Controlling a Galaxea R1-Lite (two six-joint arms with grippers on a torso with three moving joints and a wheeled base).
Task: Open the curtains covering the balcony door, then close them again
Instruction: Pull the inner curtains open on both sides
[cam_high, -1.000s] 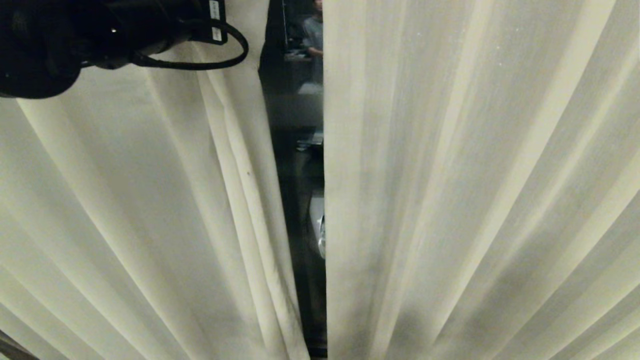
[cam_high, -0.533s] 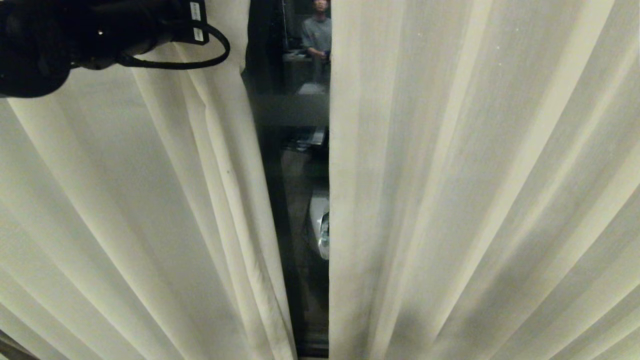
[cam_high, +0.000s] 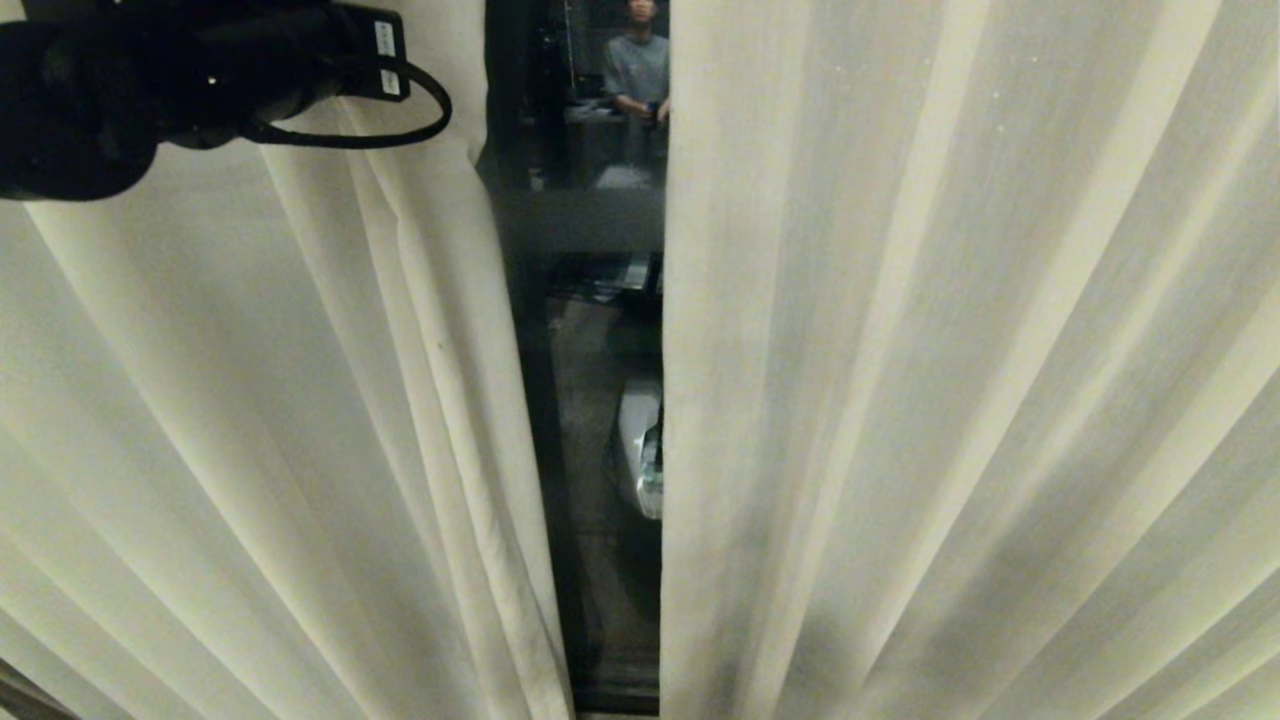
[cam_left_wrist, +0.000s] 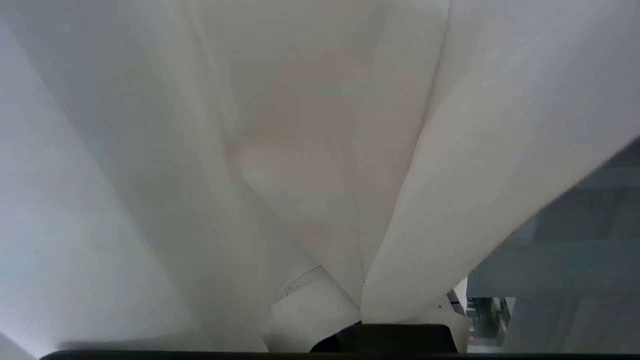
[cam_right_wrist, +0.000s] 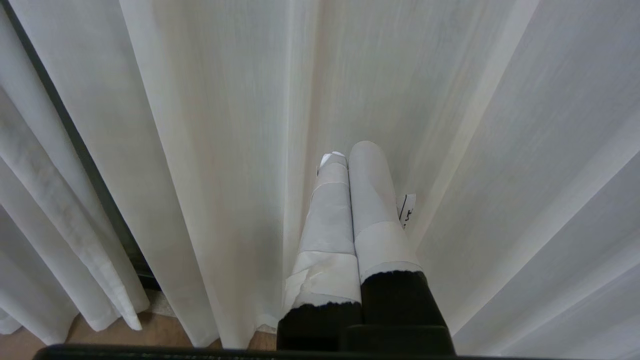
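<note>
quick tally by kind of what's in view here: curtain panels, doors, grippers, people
curtain panels: 2, left panel and right panel
balcony door: 1
grippers: 2, left gripper shut on the left panel, right gripper shut, empty
people: 1, a person reflected in the glass
total: 6

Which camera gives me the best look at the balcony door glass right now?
Head view: the dark reflective glass balcony door shows full height between the cream pleated curtains. Left wrist view catches only a corner; right wrist view only a dark sliver.
</note>
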